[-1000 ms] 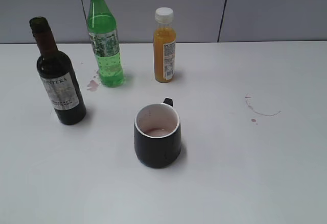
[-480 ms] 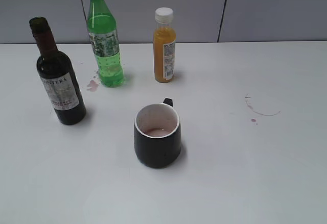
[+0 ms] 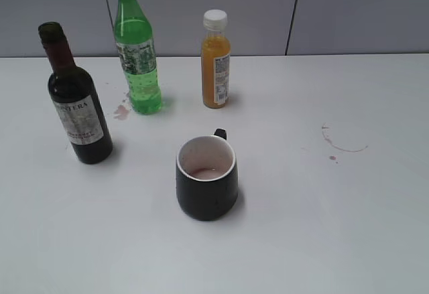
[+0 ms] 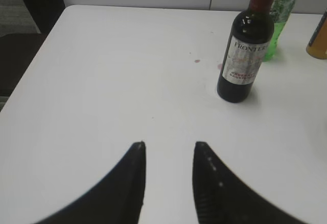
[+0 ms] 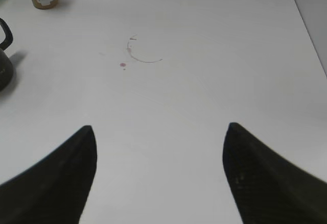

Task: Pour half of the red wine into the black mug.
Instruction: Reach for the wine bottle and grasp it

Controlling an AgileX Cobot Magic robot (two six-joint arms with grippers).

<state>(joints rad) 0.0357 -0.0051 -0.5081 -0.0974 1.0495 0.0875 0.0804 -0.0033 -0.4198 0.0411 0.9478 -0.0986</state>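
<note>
green plastic bottle (image 3: 138, 59) and orange juice bottle (image 3: 216, 63) stand apart on stained white table (image 3: 348, 200).

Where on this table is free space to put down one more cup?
The widest bare patch lies right of the mug, broken only by a faint ring stain. The near edge in front of the mug is bare too. The far left is crowded: wine, green bottle and juice.

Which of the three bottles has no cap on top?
The dark wine bottle on the left, with the white label. Its neck ends in an open mouth, while the green bottle has a yellow cap and the orange juice bottle a white one.
</note>
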